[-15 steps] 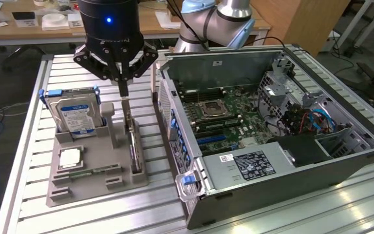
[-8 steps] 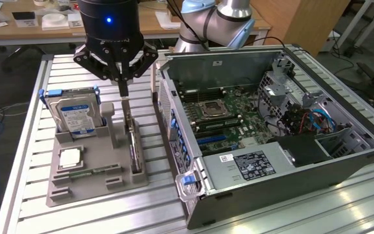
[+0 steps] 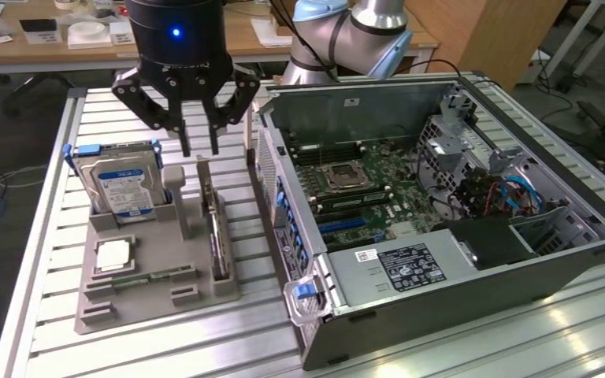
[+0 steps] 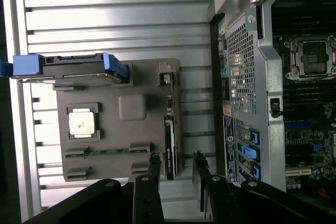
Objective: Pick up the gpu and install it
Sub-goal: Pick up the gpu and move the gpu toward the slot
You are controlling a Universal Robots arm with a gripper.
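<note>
The gpu (image 3: 217,236) stands on its edge in a slot of the grey holder tray (image 3: 139,303), seen as a thin dark card with a metal end. In the wrist view the gpu (image 4: 169,148) runs along the tray's side nearest the computer case. My gripper (image 3: 201,148) hangs just above the card's far end, open, with nothing between its fingers. In the wrist view my gripper (image 4: 176,162) has one finger on each side of the card's line, apart from it.
The tray also carries a hard drive (image 3: 119,185) in a blue caddy, a CPU (image 3: 113,256) and a RAM stick (image 3: 145,277). The opened computer case (image 3: 302,260) lies at the exterior view's right, motherboard (image 3: 361,185) facing up. The slatted metal table (image 3: 40,236) surrounds both.
</note>
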